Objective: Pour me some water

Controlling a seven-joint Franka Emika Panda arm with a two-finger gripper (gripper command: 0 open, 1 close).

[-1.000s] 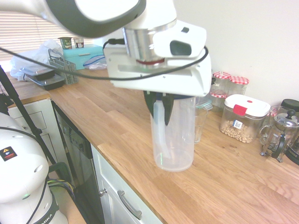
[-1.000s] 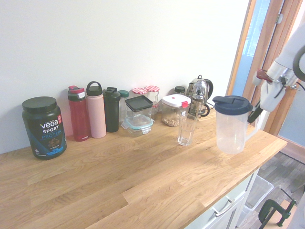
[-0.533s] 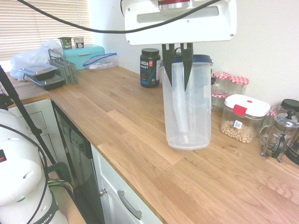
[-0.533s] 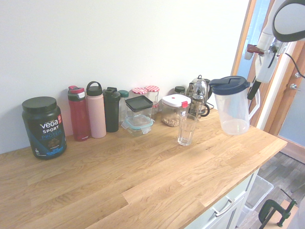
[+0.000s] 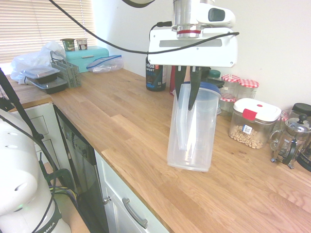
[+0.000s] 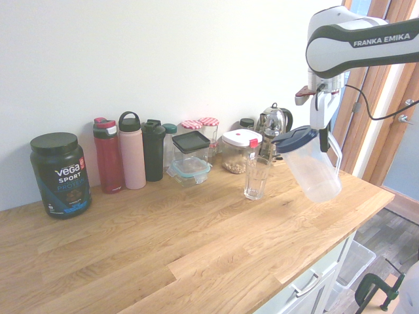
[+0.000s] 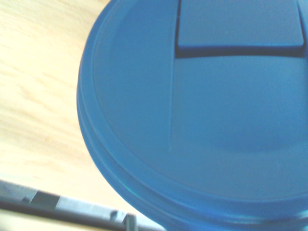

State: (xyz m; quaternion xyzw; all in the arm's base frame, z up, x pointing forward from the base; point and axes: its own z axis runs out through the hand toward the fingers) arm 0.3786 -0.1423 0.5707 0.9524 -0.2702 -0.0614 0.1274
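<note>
Above the desk point(image 6: 196, 255), the clear jug point(image 6: 313, 167) with its blue lid point(image 7: 202, 110) hangs tilted toward the glass point(image 6: 256, 177), handle pinched between the fingers point(image 5: 193, 92). Pouring seems about to begin; next, more tilt over the glass.

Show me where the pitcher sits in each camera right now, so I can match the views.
First exterior view: the pitcher hangs tilted at centre, the gripper shut on its handle.
Second exterior view: the pitcher is at right, tilted toward the drinking glass.
Wrist view: only its blue lid shows, filling most of the picture.
Shared landmark: the red-tabbed white-lidded container.
</note>
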